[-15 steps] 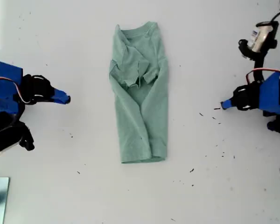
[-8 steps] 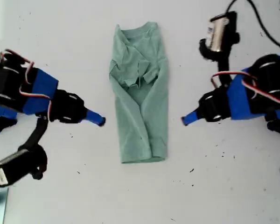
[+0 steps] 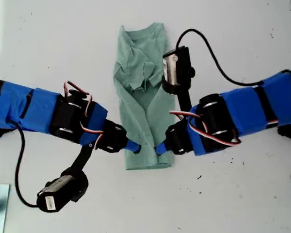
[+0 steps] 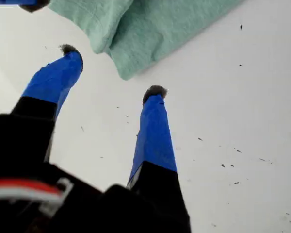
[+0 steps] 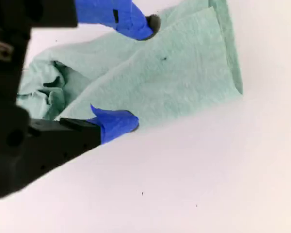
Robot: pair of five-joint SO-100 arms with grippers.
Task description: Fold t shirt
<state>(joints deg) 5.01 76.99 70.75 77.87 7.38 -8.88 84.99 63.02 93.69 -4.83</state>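
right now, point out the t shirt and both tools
t shirt (image 3: 145, 109), exterior view, middle of the body
my first tool (image 4: 112, 72), first wrist view, midway between its fingertips
my second tool (image 5: 140, 73), second wrist view, midway between its fingertips

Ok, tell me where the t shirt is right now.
In the exterior view the t shirt lies folded lengthwise at the centre of the white table, collar toward the top, with both arms' blue fingertips at its bottom hem.

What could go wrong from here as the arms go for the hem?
1. My first gripper is open with its tips on bare table at the t shirt corner; it could close on nothing.
2. My second gripper straddles layered cloth and may catch only the top layer.
3. The grippers are close together and might bump.
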